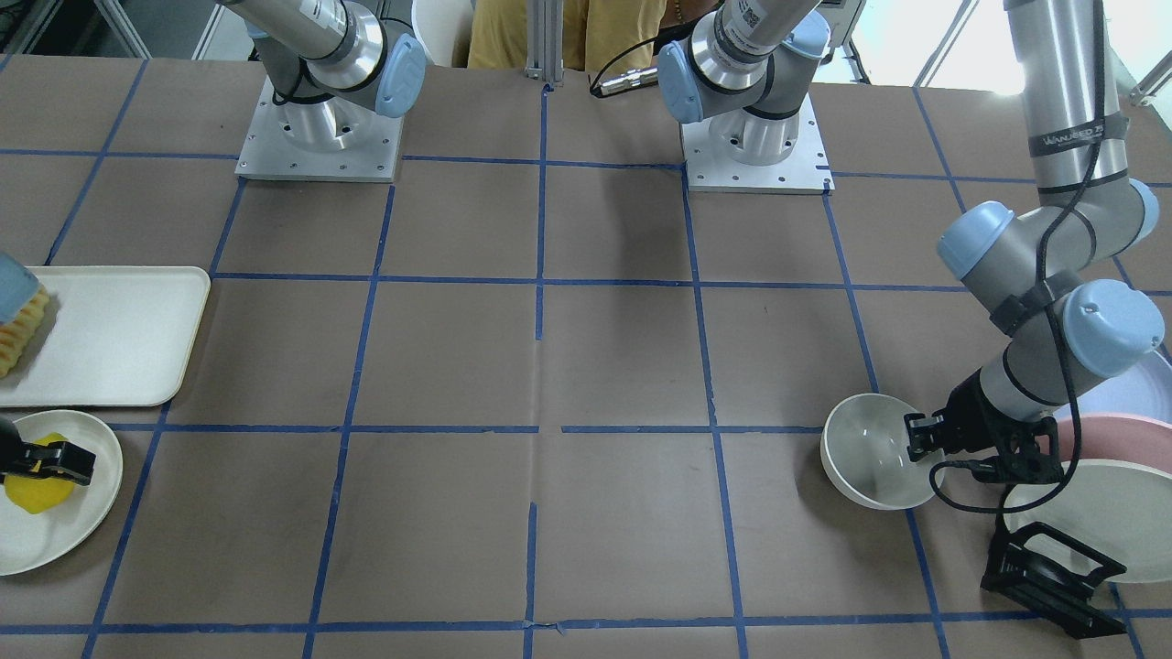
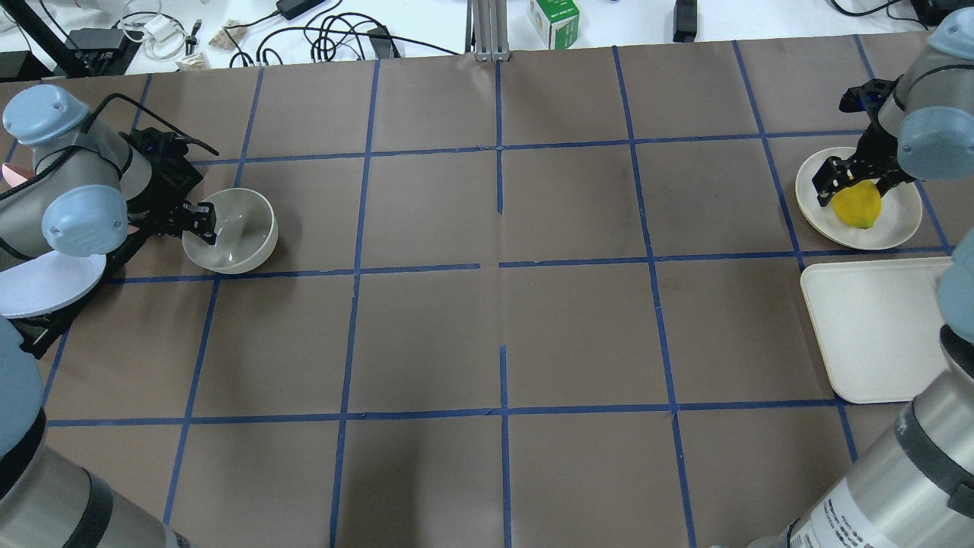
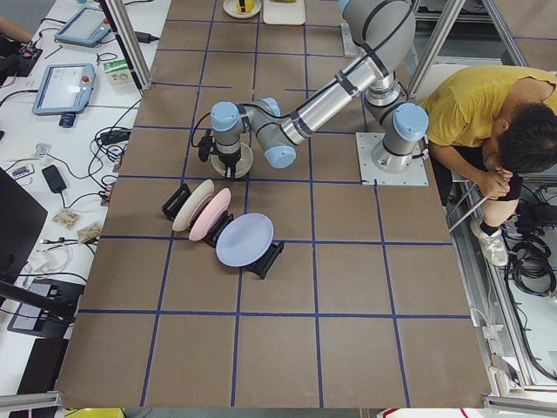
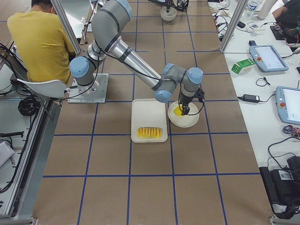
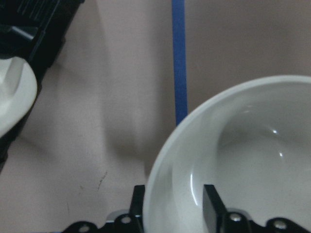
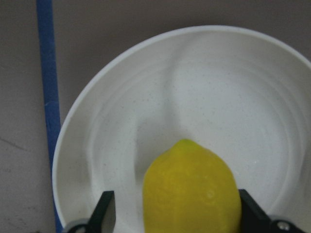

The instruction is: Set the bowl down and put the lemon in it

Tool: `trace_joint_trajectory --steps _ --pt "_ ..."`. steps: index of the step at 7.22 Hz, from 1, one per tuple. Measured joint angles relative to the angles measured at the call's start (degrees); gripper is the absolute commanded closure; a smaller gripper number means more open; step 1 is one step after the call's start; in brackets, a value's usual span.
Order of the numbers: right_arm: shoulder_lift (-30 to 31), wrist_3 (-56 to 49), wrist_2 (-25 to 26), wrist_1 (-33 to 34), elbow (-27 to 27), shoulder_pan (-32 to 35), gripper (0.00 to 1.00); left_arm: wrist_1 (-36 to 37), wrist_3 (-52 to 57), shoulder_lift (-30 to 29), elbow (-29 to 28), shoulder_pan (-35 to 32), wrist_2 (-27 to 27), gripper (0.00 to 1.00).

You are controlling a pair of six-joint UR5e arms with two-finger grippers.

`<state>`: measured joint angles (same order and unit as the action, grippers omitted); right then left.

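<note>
The off-white bowl (image 2: 243, 228) stands at the table's left side, also seen in the front view (image 1: 870, 462). My left gripper (image 2: 199, 221) is closing on its near rim; in the left wrist view (image 5: 172, 208) one finger is inside the wall and one outside. The yellow lemon (image 2: 858, 207) lies on a flat cream plate (image 2: 902, 224) at the right. My right gripper (image 2: 854, 181) is open and straddles the lemon (image 6: 192, 189). One finger touches the lemon and the other stands a little apart.
A cream rectangular tray (image 2: 867, 327) lies beside the plate, with a row of orange-yellow fruit slices (image 1: 23, 334) on it. A black rack with several plates (image 1: 1099, 522) stands behind my left gripper. Blue tape lines mark squares on the brown table.
</note>
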<state>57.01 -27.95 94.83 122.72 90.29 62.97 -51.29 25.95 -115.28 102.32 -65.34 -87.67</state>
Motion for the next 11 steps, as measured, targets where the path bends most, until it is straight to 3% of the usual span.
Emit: trace_joint_trajectory --steps 3,5,7,9,11 --pt "2.7 2.6 -0.1 -2.0 0.1 -1.1 1.00 -2.1 0.0 0.8 -0.2 1.4 0.2 1.00" --pt "7.0 3.5 -1.0 -8.0 0.1 -0.7 1.00 -5.9 -0.2 1.8 -2.2 1.1 0.6 1.00" --pt "12.3 6.1 -3.4 -15.3 0.1 1.8 1.00 -11.7 -0.9 4.3 -4.5 -1.4 4.7 1.00" --pt "16.2 9.5 -4.7 -21.7 0.1 4.8 1.00 -12.5 -8.1 5.4 -5.2 -9.5 7.5 1.00" --pt "18.1 13.1 -6.8 -24.7 0.1 5.8 1.00 -6.1 -24.2 3.6 -4.9 -20.7 8.5 1.00"
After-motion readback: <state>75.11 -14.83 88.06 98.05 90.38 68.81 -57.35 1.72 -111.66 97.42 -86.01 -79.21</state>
